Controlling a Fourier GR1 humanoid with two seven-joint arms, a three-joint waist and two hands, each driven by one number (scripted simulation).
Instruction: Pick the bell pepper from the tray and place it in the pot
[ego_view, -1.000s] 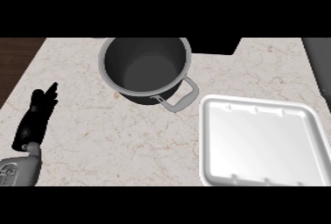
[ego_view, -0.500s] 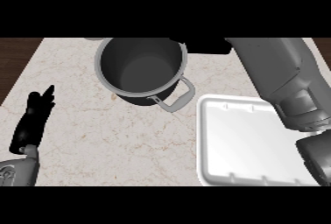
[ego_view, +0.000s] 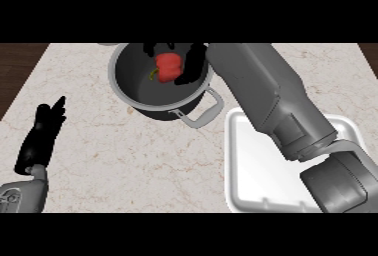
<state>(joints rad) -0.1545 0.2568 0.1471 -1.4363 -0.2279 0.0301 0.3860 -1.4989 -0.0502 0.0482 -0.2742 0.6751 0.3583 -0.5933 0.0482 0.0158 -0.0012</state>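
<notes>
A big counter (ego_view: 133, 160) of pale stone with thin brown veins fills most of what I see. Dark wood shows at its far left edge.

The robot's right arm (ego_view: 273, 100) is the next biggest thing. It is grey and thick, and it comes in from the lower right and goes up across the white tray (ego_view: 244, 170) to the pot (ego_view: 159, 75). The tray sits on the right side of the counter, and the arm covers a lot of it.

The pot is dark grey and round, with a loop handle on the side nearest the tray. It stands at the far side of the counter.

The right hand (ego_view: 190, 62) is black and is over the pot's mouth. Its fingers are open and apart, not closed round the red bell pepper (ego_view: 169, 67), which is right beside the hand, on its left side, inside the pot's rim. I cannot tell if the pepper touches the pot's bottom.

The left hand (ego_view: 44, 130) is at the left edge, fingers straight and close together, pointing away.
</notes>
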